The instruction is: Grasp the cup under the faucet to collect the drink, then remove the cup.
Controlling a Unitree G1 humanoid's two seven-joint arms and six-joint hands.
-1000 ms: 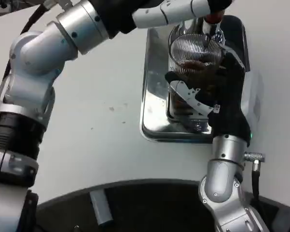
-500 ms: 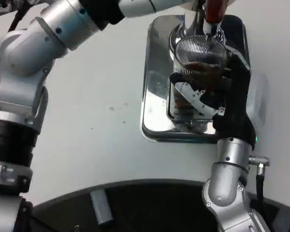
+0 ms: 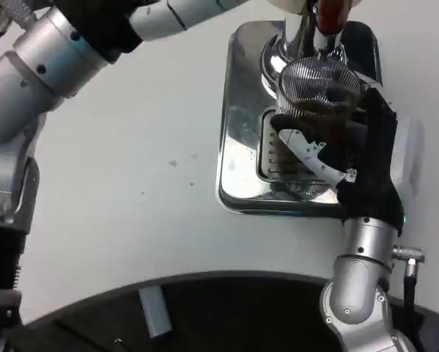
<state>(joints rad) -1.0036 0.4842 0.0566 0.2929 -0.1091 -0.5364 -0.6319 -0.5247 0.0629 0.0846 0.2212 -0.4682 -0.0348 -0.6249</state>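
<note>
The right hand (image 3: 351, 150) wraps its fingers around the clear ribbed cup (image 3: 314, 103), which holds brown drink and is held above the chrome drip tray (image 3: 237, 132) at about one o'clock on the white table (image 3: 131, 183), directly beneath the faucet (image 3: 311, 29) with its red handle (image 3: 330, 13). The left arm (image 3: 65, 44) reaches toward twelve o'clock; I cannot tell how its hand stands. No writing is legible.

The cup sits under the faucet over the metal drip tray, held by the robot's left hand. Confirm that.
One thing is wrong: the head view shows the right hand gripping the cup, not the left. The rest stands: the cup sits under the faucet, over the metal drip tray.
</note>
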